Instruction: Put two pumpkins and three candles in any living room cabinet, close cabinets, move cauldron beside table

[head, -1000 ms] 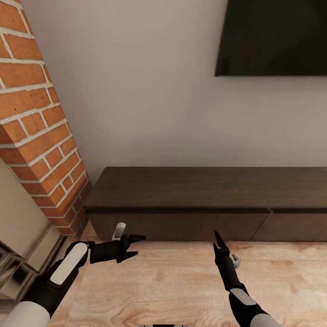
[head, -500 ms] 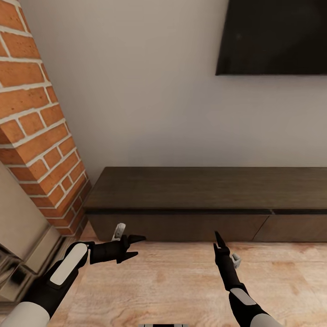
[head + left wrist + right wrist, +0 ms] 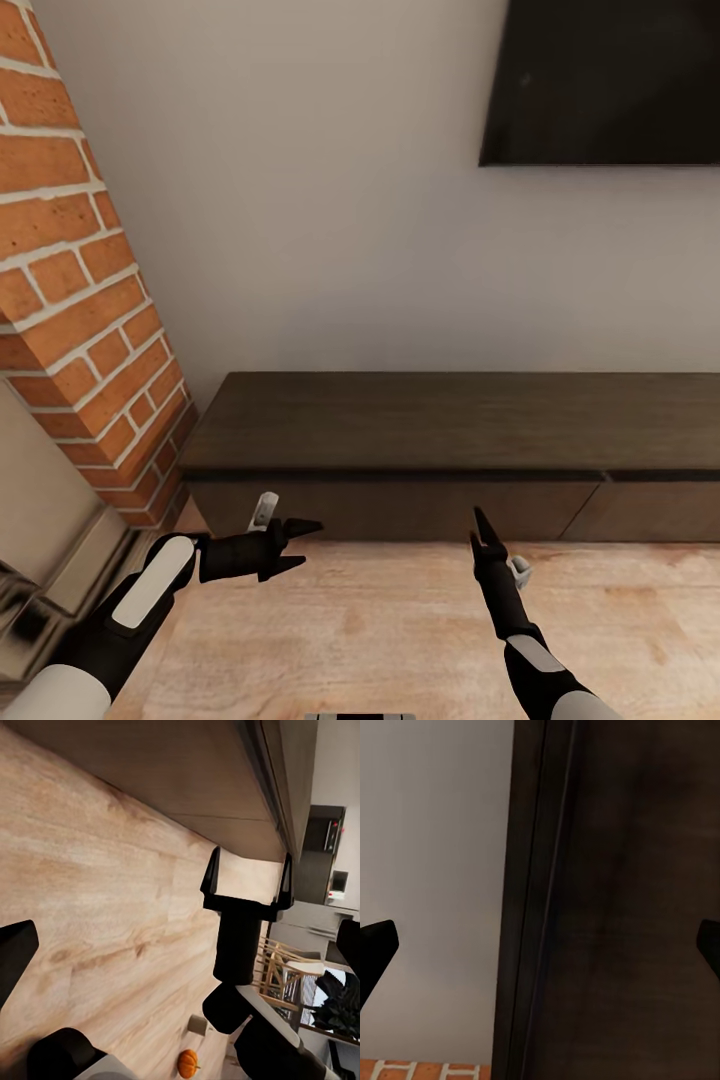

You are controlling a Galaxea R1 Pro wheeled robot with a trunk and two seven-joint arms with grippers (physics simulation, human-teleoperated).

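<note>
1. Head view. The cabinet (image 3: 450,440), a long low dark brown unit, runs across the lower middle of the frame beneath a dark wall screen (image 3: 600,80) at upper right; its drawer fronts are shut. A brick pillar (image 3: 70,270) fills the left edge. The left tool (image 3: 290,545) hovers over the wooden floor (image 3: 380,630) at lower left, fingers spread and empty, just short of the cabinet front. The right tool (image 3: 483,535) points at the drawer front at lower centre; from this angle its fingers look narrow, and their spread is read better from the left wrist view.

2. Left wrist view. The right tool (image 3: 246,881) stands at centre right, its two fingers spread wide with nothing between them, tips close to the cabinet (image 3: 225,787) front in the upper frame. One pumpkin (image 3: 187,1063) lies on the floor at the bottom edge, well apart from the cabinet.

3. Right wrist view. The cabinet (image 3: 622,892) top and front edge fill the right half, the pale wall (image 3: 435,870) the left.

4. Step in hand, judged: opening a drawer. The fronts have no handles, so a fingertip should hook the dark gap under the top edge and pull straight outward, the base square to the front.
</note>
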